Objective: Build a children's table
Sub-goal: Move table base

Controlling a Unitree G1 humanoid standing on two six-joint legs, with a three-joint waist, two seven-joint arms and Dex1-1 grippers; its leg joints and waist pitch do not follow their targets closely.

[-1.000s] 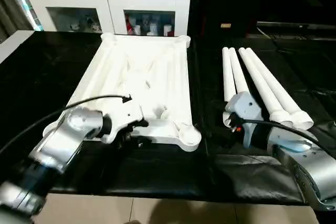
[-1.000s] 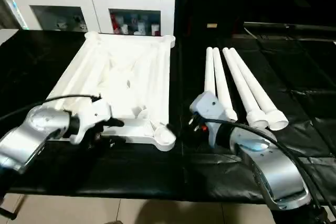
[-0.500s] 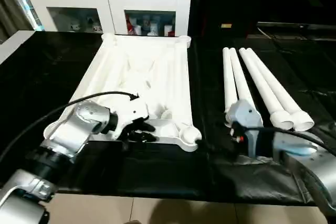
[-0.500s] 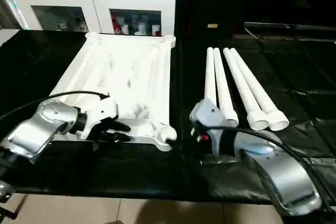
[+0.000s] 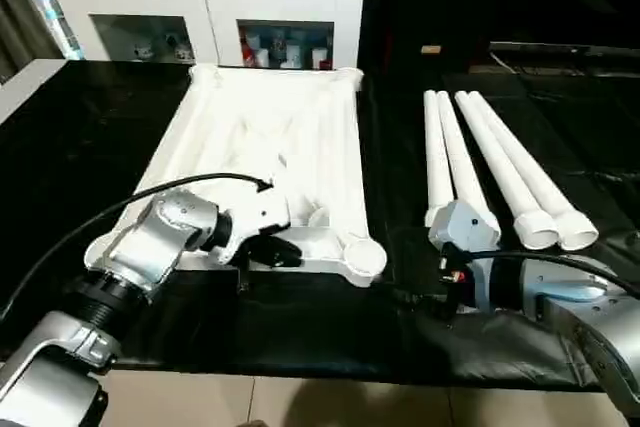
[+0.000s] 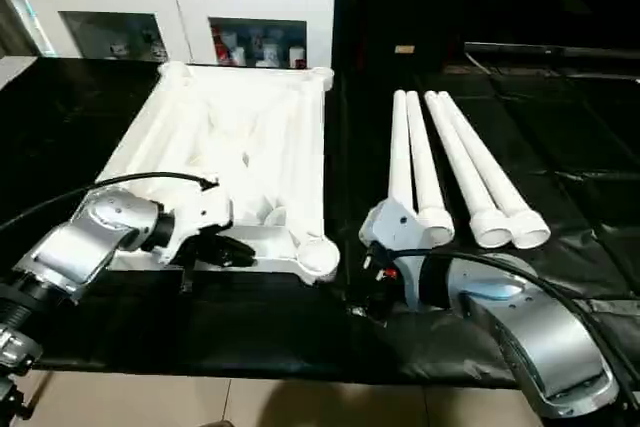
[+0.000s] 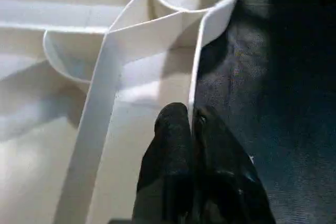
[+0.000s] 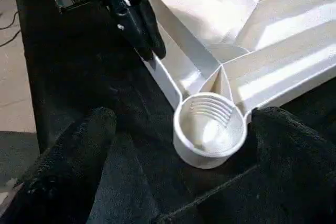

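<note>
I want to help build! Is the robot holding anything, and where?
Yes. The left pincer pinches the table top by its thin near edge wall. The right pincer is open, empty.

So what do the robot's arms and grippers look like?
Both forearms are shiny silver tubes, and a thin black cable loops over each one. Near the wrist sits a white, angular housing; the right one has a small red spot under it. The left gripper and the right gripper each end in two black fingers that look rounded and slightly rough.
</note>
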